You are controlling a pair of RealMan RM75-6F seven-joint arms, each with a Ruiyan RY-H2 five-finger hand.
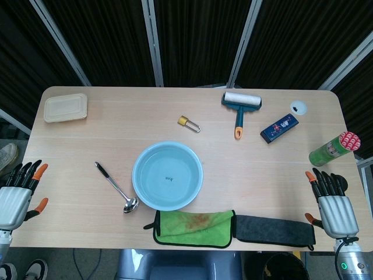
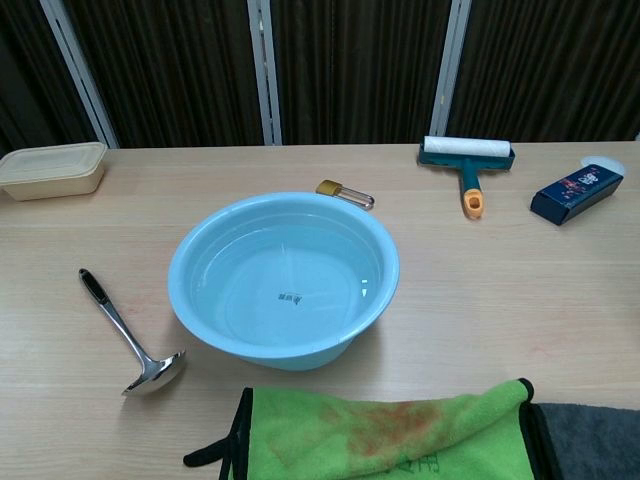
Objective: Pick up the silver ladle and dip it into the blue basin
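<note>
The silver ladle lies flat on the table just left of the blue basin, bowl toward the front edge, black handle tip pointing away. The basin holds clear water. My left hand hovers at the table's left front corner, fingers apart, holding nothing, well left of the ladle. At the right front corner my right hand is likewise open and empty. Neither hand shows in the chest view.
A green cloth and a dark grey cloth lie along the front edge. Farther back sit a beige lidded box, a brass padlock, a lint roller, a blue packet, a white lid and a green can.
</note>
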